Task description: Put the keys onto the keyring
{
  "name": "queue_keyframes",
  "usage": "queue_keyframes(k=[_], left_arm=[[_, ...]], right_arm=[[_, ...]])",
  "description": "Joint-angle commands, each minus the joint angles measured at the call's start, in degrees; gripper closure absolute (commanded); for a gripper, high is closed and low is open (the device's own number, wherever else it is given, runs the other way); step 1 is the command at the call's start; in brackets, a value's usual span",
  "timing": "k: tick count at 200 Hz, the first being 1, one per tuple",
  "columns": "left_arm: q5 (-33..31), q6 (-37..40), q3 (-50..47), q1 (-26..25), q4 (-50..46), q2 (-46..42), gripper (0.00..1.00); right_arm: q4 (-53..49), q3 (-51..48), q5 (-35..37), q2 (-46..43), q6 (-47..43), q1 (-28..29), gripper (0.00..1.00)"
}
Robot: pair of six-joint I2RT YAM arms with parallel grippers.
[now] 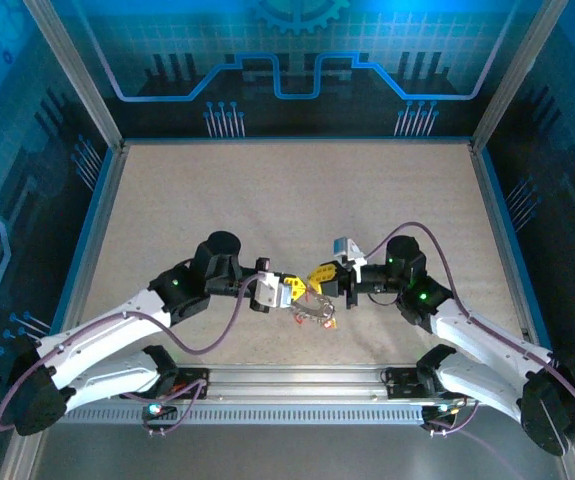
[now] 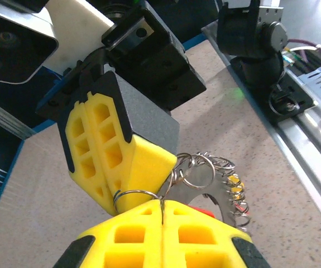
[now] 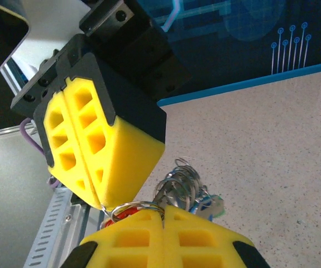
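Far left, top view: left gripper [image 1: 295, 290], stretched toward table ctr. Fingers [image 2: 101, 240] pressed fully together, no gap. Pinching w/ the very tips a small wire ring [image 2: 133, 195], clear in left wrist view, wire entering the seam between them.

Middle: keyring [image 2: 223, 196], dark metal band w/ jagged edge, just beside and below the pinched ring, linked to it through some more thin loops [image 2: 200, 169]. In same bunch, keys: red head [image 2: 205, 212] tucked under the band, a bit of yellow head [image 2: 235, 184] at far side, blue-green head [image 3: 211, 205] in right wrist view. Bunch well above the sandy table [image 1: 267, 200], near the middle. Not touching the surface, hanging free.

Right: right gripper [image 1: 319, 273], facing the left one, tips almost meeting. Also closed tight, and apparently gripping the same small wire ring from the other side.

Handling, as judgement only: light, stiff, smooth metal, so prob. slippery btw. soft fingers and easy to swing or twist. Wire loops springy, to be pried open w/ care, not squeezed hard. Best hold for keyring: flat on the broad band, away from the jagged edge. For keys: by the plastic head, wider and less slippery than the blade.
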Motion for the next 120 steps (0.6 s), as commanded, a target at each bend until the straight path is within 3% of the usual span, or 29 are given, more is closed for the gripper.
queue_keyframes(k=[1,68,120], left_arm=[[0.2,2.8,-2.4,-1.2,-0.3,-1.2,1.00],[-3.6,7.8,-2.7,-3.1,-1.9,-1.1,1.00],[-5.4,4.4,-4.5,-3.0,-0.1,-1.0,1.00]], right_arm=[[7.5,0.2,3.5,-0.3,3.6,-1.7,1.00],[7.2,0.9,3.3,1.8,8.8,-3.0,1.00],[-4.7,2.7,7.5,-1.4,0.3,-3.8,1.00]])
